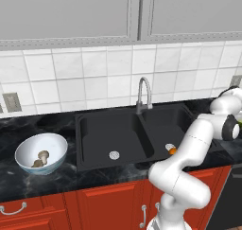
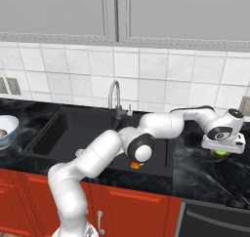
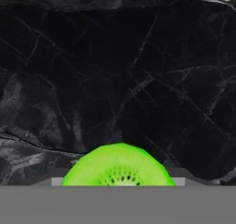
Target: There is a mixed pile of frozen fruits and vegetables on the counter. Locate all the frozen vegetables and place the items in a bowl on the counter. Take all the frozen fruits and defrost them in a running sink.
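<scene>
The lime green frozen fruit lies on the black counter right of the sink. My gripper sits straight down over it, and its fingers are hidden behind the hand. In the hand view the green fruit shows its cut, seeded face at the bottom centre, very close. The orange frozen fruit rests in the right basin of the sink, partly behind my arm. Two tan frozen vegetables lie inside the white bowl on the counter left of the sink.
The silver gooseneck faucet rises behind the sink's divider. A tiled wall and grey upper cabinets stand behind the counter. A wall outlet sits at the far left. My arm stretches across the right basin.
</scene>
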Controlling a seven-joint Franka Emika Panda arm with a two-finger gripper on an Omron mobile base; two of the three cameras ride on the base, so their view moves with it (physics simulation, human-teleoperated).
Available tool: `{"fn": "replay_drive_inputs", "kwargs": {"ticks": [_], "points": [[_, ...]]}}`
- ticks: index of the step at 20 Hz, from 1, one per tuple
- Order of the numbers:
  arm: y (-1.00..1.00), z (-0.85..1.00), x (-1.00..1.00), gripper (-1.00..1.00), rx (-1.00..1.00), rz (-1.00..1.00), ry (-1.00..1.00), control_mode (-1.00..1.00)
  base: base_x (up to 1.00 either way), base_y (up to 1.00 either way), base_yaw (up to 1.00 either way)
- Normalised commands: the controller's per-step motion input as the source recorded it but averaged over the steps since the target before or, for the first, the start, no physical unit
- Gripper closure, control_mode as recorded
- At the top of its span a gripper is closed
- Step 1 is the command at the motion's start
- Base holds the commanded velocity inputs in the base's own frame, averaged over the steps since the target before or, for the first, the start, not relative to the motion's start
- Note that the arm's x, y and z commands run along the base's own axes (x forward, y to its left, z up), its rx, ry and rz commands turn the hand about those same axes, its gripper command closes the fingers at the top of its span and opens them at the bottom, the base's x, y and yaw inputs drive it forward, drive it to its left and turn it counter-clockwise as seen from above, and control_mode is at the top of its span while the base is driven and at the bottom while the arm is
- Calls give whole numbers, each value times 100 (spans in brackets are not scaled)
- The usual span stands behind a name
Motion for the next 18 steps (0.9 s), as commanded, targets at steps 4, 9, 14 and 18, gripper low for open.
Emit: {"fn": "replay_drive_inputs", "kwargs": {"ticks": [4,9,14,18], "points": [[21,57,1,100,0,0,2,-100,0,0,0],[20,53,7,100,0,0,1,-100,0,0,0],[29,51,-1,100,0,0,3,-100,0,0,0],[53,38,-17,100,0,0,4,-100,0,0,0]]}}
